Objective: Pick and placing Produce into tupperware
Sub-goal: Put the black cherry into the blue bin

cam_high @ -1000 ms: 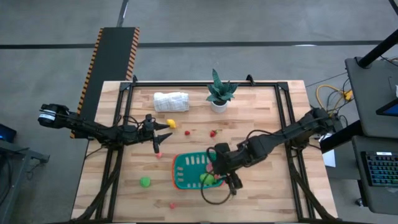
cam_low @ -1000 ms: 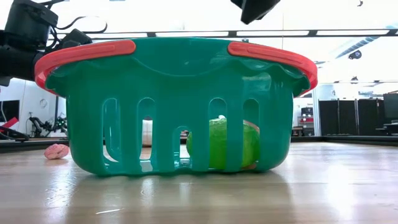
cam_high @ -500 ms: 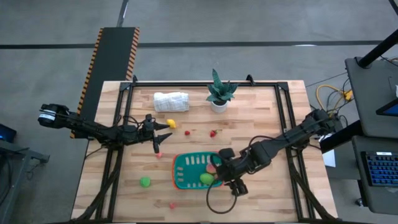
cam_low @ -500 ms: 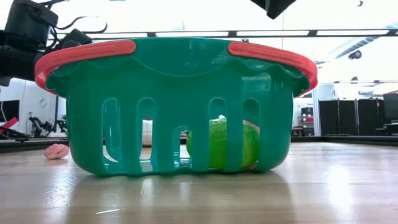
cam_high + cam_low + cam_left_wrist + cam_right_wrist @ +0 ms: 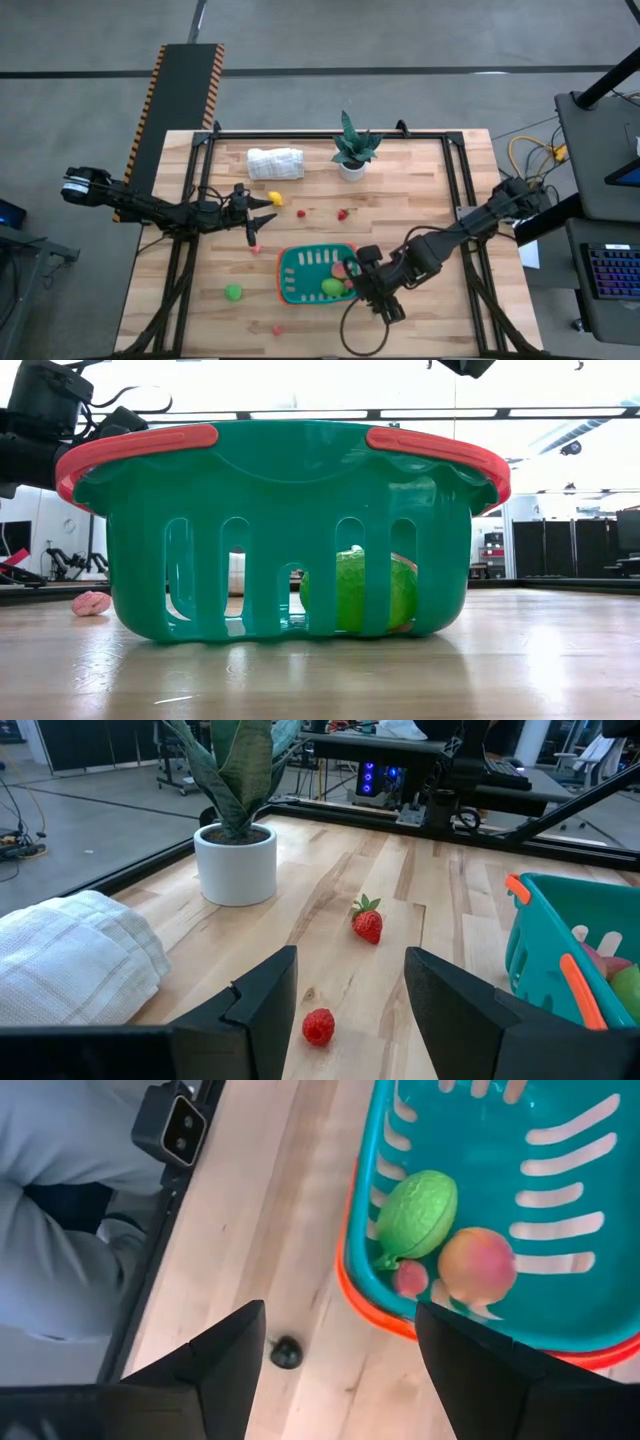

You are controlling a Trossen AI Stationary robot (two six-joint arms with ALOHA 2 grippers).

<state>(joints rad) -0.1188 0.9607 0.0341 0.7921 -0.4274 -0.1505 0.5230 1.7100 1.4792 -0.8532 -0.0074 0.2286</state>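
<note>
Beside the tupperware (image 5: 300,275), at its edge nearest the right arm, the right gripper (image 5: 372,298) hangs with its fingers spread wide and nothing between them. A second ago it was right over the container's corner; since then it has slid outward and toward the table's front edge, so it now sits just off the orange-red rim. From the low camera its dark tip has nearly left the top of the frame, though it has hardly changed height. I take that as a drop just finished and the arm backing away.

Inside the container, packed into the corner closest to that gripper, lie a green fruit (image 5: 416,1213), an orange-pink peach (image 5: 476,1265) and a small red piece (image 5: 410,1278) touching both. The green one shows through the slots in the low view too.

Plenty remains outside. On the far side of the tupperware, toward the potted plant (image 5: 352,150), sit a strawberry (image 5: 367,922) and a small red berry (image 5: 318,1026). A yellow piece (image 5: 274,199) lies near the rolled cloth (image 5: 275,163). A green ball (image 5: 233,292) rests off the container's other end, well apart from it.

The left gripper (image 5: 262,216) hovers beyond that end, near the yellow piece, fingers parted and empty, unmoved over the last second.
</note>
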